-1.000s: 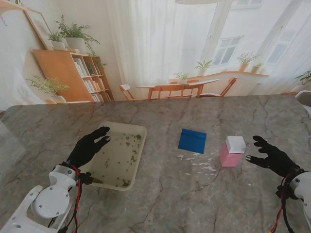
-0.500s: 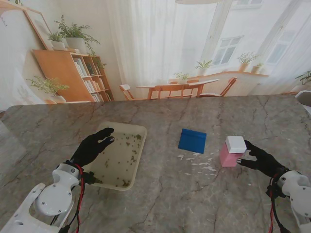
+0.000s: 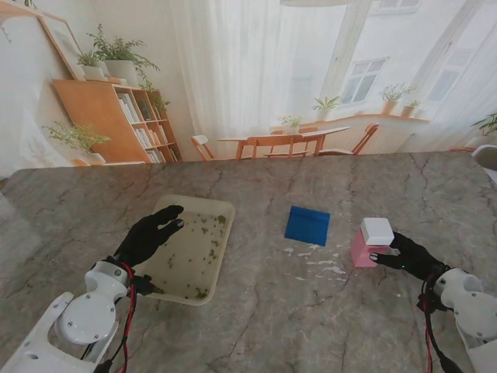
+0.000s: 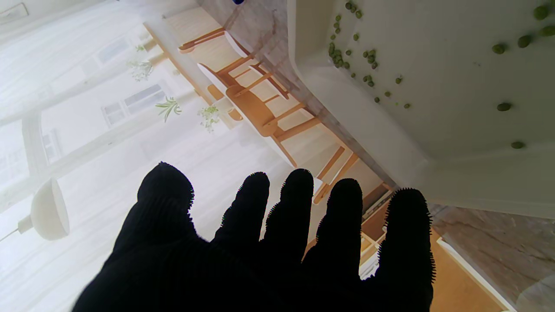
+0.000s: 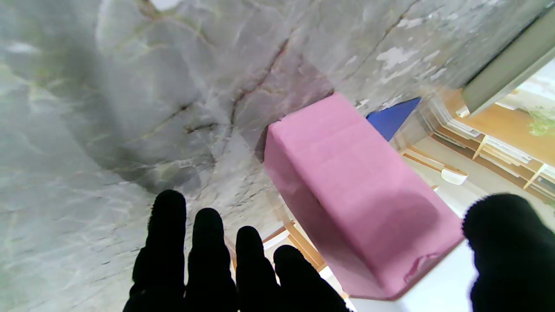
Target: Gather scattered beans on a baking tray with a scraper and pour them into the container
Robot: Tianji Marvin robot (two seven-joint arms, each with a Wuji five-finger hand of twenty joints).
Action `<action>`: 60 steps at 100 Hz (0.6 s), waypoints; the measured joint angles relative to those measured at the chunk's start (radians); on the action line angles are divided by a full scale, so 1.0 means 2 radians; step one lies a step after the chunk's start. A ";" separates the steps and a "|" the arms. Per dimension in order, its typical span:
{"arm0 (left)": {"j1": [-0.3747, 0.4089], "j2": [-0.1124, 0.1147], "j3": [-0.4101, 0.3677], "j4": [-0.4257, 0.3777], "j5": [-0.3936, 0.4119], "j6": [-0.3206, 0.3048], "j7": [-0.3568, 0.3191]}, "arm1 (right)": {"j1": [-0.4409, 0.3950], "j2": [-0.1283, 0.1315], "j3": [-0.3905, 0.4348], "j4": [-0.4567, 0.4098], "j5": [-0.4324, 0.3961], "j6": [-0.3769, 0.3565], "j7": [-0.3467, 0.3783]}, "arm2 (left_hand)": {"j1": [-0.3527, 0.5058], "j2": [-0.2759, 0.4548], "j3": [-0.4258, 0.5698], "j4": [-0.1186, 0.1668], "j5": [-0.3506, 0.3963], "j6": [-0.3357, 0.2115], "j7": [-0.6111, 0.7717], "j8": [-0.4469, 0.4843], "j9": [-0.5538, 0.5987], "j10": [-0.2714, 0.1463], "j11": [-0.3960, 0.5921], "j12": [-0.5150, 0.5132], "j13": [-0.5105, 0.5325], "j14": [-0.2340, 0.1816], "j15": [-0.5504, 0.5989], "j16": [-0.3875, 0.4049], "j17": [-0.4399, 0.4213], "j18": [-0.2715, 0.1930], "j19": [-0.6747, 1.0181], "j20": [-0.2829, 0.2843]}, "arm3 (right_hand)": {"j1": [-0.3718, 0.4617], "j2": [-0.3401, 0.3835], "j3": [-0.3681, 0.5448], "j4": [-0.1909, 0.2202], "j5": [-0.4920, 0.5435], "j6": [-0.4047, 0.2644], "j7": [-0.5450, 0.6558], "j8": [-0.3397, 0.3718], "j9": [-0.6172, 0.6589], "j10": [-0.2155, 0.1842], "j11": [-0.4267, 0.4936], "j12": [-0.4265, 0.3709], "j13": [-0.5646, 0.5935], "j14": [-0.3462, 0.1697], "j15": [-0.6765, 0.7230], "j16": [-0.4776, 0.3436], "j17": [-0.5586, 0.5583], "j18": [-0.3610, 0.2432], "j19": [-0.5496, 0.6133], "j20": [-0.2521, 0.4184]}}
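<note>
At lower right, the right hand (image 3: 410,257) is reaching the pink container (image 3: 365,250), fingers (image 5: 208,242) spread wide, thumb beside its white lid (image 3: 377,230).

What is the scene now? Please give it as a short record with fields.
tray: cream baking tray, left of centre
beans: green beans scattered in tray
scraper: blue scraper flat on table, untouched
container: pink container with white lid
left hand: left hand open over tray
right hand: right hand open beside container

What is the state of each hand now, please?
Left hand: open, over the tray.
Right hand: open, at the pink box, not gripping.
</note>
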State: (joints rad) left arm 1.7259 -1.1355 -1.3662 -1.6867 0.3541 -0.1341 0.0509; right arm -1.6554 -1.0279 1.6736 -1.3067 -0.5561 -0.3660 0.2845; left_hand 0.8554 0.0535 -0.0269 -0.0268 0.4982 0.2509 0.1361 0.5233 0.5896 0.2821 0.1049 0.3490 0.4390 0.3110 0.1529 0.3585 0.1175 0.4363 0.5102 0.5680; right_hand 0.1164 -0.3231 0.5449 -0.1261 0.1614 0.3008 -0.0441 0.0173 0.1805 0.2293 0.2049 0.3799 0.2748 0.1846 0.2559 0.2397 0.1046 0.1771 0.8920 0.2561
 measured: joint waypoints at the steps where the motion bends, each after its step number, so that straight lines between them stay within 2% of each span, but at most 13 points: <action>1: 0.000 0.000 0.000 0.000 0.000 0.000 0.000 | 0.000 0.000 0.000 0.000 -0.002 0.000 0.000 | 0.000 0.000 0.000 0.000 0.000 0.000 0.000 0.000 0.000 0.000 0.000 0.000 0.000 0.000 0.000 0.000 0.000 0.000 0.000 0.000 | 0.000 0.000 0.000 0.000 0.000 0.000 0.000 0.000 0.000 0.000 0.000 0.000 0.000 0.000 0.000 0.000 0.000 -0.001 0.000 0.000; 28: -0.004 0.001 0.002 0.005 0.000 -0.001 -0.002 | 0.017 0.005 -0.003 0.023 -0.011 -0.016 0.007 | 0.000 0.000 0.000 0.000 0.000 0.000 0.000 0.000 0.000 0.000 0.000 0.000 0.000 0.000 0.000 0.000 0.000 0.000 0.001 0.000 | 0.002 0.000 0.000 0.000 0.005 0.000 -0.001 -0.005 0.000 0.002 0.008 0.000 -0.005 -0.002 0.010 0.000 0.000 -0.038 0.051 0.009; 60: -0.009 0.002 0.006 0.010 0.004 -0.001 -0.005 | 0.056 0.016 -0.026 0.073 -0.006 -0.066 0.014 | 0.000 0.000 0.000 0.000 0.005 0.000 0.000 0.001 0.000 0.000 0.000 0.000 0.008 -0.001 0.000 0.000 0.000 0.000 0.006 0.000 | 0.007 -0.001 0.000 0.000 0.005 -0.008 0.001 -0.005 0.000 -0.002 0.016 0.000 -0.004 -0.003 0.017 0.000 -0.001 -0.043 0.109 0.039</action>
State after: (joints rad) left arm 1.7077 -1.1323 -1.3546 -1.6662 0.3617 -0.1362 0.0409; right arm -1.5430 -0.9955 1.6225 -1.1601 -0.5687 -0.4989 0.3125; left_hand 0.8556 0.0535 -0.0269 -0.0268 0.5088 0.2512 0.1365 0.5243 0.5896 0.2821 0.1048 0.3490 0.4550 0.3089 0.1529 0.3584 0.1176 0.4363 0.5228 0.5681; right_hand 0.1296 -0.3243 0.5449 -0.1262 0.1724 0.2841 -0.0428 0.0070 0.1809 0.2250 0.2378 0.3799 0.2665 0.1777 0.2898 0.2397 0.1035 0.0912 1.1096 0.3349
